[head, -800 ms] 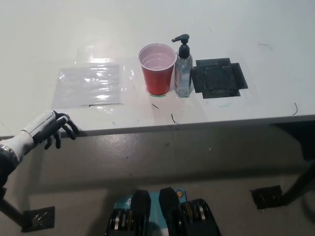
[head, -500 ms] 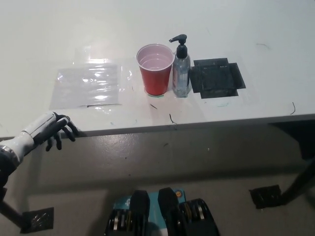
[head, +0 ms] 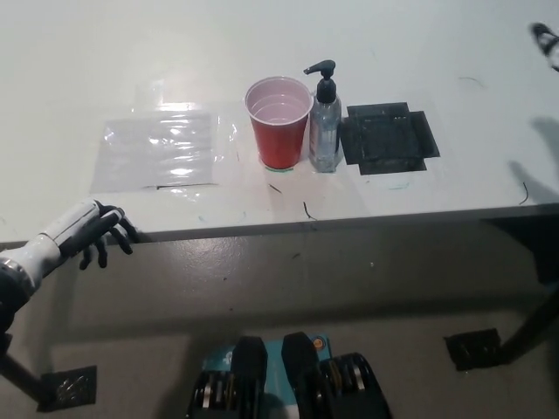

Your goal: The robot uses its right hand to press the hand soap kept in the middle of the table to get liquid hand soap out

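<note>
Soap bottle (head: 325, 127) upright, touching red cup (head: 279, 122); my left hand (head: 86, 231) open at table (head: 437, 52) edge; right hand (head: 546, 39) barely visible, state unclear

The left hand (head: 87, 232) has a white, smooth shell over its back and wrist, rounded like a cuff. Its fingers (head: 112, 236) are black and slim, darker at the tips, and stand out sharply from the white casing. The forearm behind it is white too, ending in a dark grey ring at the picture's edge. The right hand (head: 547, 39) shows only as a small black sliver with a pale patch.
</note>
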Robot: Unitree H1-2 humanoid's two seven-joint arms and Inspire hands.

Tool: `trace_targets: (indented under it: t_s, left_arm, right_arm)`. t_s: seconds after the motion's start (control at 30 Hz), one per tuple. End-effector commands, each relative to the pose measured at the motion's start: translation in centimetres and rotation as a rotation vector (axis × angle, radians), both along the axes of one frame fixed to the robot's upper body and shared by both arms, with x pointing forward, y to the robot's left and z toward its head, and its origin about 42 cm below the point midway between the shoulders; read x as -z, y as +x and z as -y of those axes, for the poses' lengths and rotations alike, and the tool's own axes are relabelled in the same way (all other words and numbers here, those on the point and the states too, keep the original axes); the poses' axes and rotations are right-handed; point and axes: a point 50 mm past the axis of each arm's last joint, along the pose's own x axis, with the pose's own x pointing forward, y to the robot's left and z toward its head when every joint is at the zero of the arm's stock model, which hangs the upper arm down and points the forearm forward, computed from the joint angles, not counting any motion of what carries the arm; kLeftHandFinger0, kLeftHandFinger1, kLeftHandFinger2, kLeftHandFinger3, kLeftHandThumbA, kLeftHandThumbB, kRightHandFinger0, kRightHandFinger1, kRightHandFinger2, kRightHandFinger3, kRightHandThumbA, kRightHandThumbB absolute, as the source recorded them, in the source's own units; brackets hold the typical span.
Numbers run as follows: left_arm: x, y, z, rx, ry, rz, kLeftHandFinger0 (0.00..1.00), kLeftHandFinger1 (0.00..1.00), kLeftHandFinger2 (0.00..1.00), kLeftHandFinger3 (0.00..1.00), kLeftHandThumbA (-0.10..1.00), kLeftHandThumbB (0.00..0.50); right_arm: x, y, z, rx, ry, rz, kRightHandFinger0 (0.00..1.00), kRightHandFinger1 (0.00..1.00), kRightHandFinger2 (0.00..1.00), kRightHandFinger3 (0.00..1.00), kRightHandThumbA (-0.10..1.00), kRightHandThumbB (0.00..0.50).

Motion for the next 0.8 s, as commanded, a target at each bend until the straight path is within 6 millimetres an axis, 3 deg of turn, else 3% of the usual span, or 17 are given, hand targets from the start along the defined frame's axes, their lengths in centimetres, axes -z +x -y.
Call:
trace_targets:
  t_s: [0.0, 0.13, 0.17, 0.27, 0.4, 0.47, 0.53, 0.67, 0.77]
  left_arm:
    - [-1.6, 0.1, -0.3, -0.004, 0.005, 0.027, 0.14, 0.22, 0.41, 0.63, 1.0, 0.167]
    - [-1.4, 0.1, -0.3, 0.001, -0.002, 0.031, 0.12, 0.2, 0.4, 0.62, 1.0, 0.194]
    - [-1.4, 0.2, -0.4, 0.003, -0.001, 0.019, 0.13, 0.22, 0.42, 0.62, 1.0, 0.19]
    - [-1.5, 0.2, -0.3, 0.006, 0.003, 0.017, 0.13, 0.22, 0.42, 0.62, 1.0, 0.193]
    - [-1.7, 0.3, -0.3, 0.007, 0.017, 0.024, 0.13, 0.21, 0.4, 0.6, 1.0, 0.206]
    - [-1.8, 0.2, -0.3, 0.008, 0.014, 0.026, 0.14, 0.21, 0.4, 0.61, 1.0, 0.208]
    - [-1.9, 0.3, -0.2, 0.016, 0.013, 0.025, 0.14, 0.21, 0.39, 0.59, 1.0, 0.213]
    - [-2.0, 0.5, -0.2, 0.027, 0.027, 0.033, 0.18, 0.22, 0.39, 0.59, 1.0, 0.226]
    - [-2.1, 0.6, -0.1, 0.029, 0.027, 0.036, 0.17, 0.21, 0.38, 0.58, 1.0, 0.231]
  right_arm:
    - [-2.8, 1.3, -2.6, -0.03, -0.097, 0.075, 0.98, 1.0, 1.0, 1.0, 1.0, 0.307]
    - [-3.7, 1.8, -4.7, -0.053, -0.152, 0.098, 1.0, 1.0, 1.0, 1.0, 1.0, 0.406]
    - [-4.4, 2.2, -6.2, -0.07, -0.166, 0.107, 1.0, 1.0, 1.0, 1.0, 1.0, 0.43]
    - [-4.8, 2.6, -7.3, -0.082, -0.178, 0.111, 1.0, 1.0, 1.0, 1.0, 1.0, 0.432]
    - [-5.1, 3.7, -9.2, -0.104, -0.196, 0.108, 1.0, 1.0, 1.0, 1.0, 1.0, 0.492]
    - [-5.1, 4.3, -10.2, -0.14, -0.216, 0.113, 1.0, 1.0, 1.0, 1.0, 1.0, 0.444]
    - [-5.0, 4.9, -11.4, -0.136, -0.244, 0.097, 1.0, 1.0, 1.0, 1.0, 1.0, 0.471]
    - [-4.6, 5.9, -13.0, -0.169, -0.258, 0.109, 1.0, 1.0, 1.0, 1.0, 1.0, 0.432]
    - [-4.5, 6.4, -13.8, -0.17, -0.252, 0.095, 1.0, 1.0, 1.0, 1.0, 1.0, 0.456]
